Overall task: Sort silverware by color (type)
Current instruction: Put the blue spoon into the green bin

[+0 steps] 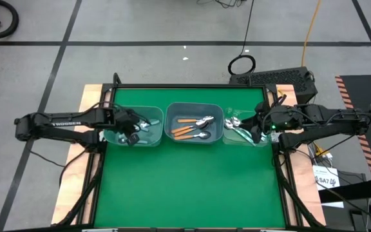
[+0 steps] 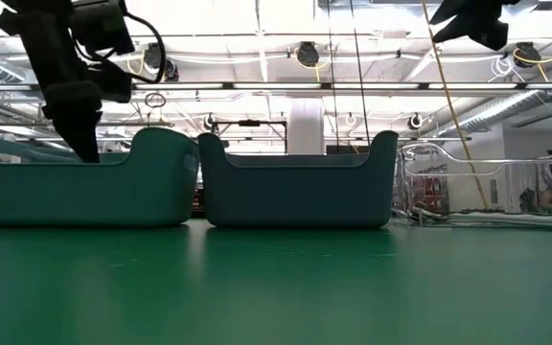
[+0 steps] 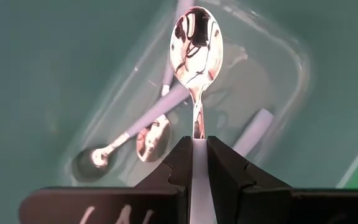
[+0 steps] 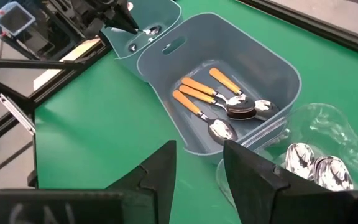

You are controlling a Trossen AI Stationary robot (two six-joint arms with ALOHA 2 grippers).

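Observation:
Three bins stand in a row on the green mat. The left bin holds light-blue-handled spoons. The middle bin holds orange-handled spoons. The clear right bin holds green-handled spoons. My left gripper hangs over the left bin, shut on one spoon. My right gripper is open above the right bin's edge and touches nothing. My left gripper pinches the spoon's pale handle between its two fingers, just behind the metal neck. The fingers point down from above and lie along the spoon. The spoon is lifted clear, its shiny bowl sticking out past the fingertips over the left bin.
In the low view the left arm dips behind the left bin's rim. A black frame runs round the mat. The wide green mat lies in front of the bins. Cables and a box sit past the far right corner.

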